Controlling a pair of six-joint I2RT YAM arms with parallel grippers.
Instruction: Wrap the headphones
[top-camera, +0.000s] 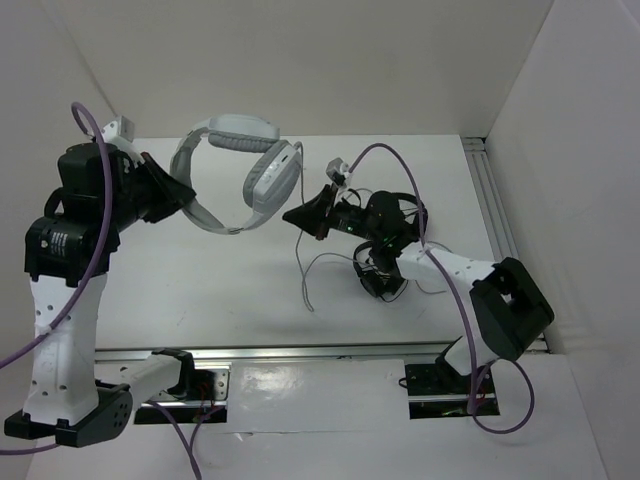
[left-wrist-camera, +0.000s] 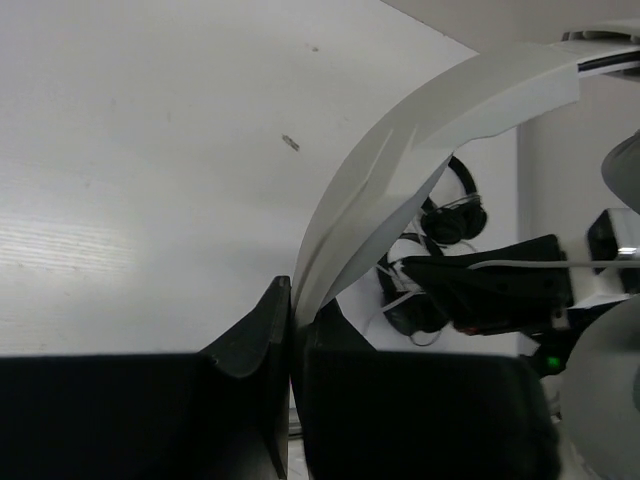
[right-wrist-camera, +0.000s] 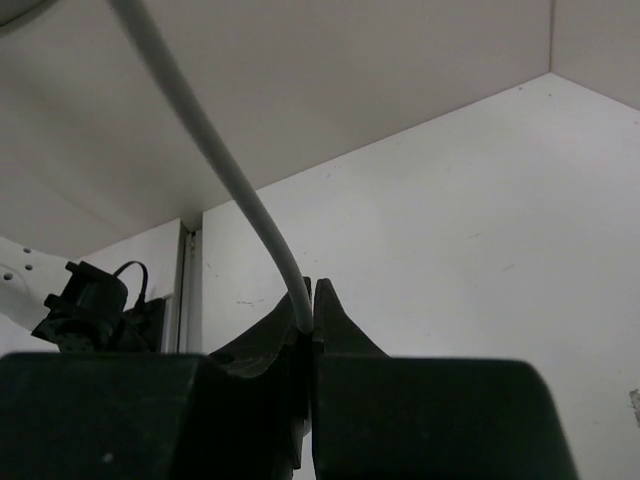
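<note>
Dangling the headphones (top-camera: 240, 150) in the air above the far-left part of the counter (top-camera: 200, 290), clear of its surface, with the top of the band turned toward the left arm and one earcup hanging toward the middle. Gripping them by the thin flat band on the left side, the left claw (left-wrist-camera: 292, 310) clenched tight on that band's edge. Trailing the thin grey cable (top-camera: 303, 283) from the earcup side down and to the right, then sagging in loose loops onto the counter. Pinching that cable in the right claw (right-wrist-camera: 310, 300), clenched on it just beside the earcup, a little lower and to its right. Judging the deciding relation so: lying just left of the right claw and slightly farther back, with the hoop's long axis running roughly left to right from one claw toward the other, and so being flanked by both. Sitting nearer the slack on the right side, hence probably winding from there while bracing on the left. Most likely needing to lead the line around the band or earcup, and risking a snag where the loose tail is drooping close to the small black headphones (top-camera: 385, 265) under the right arm.
</note>
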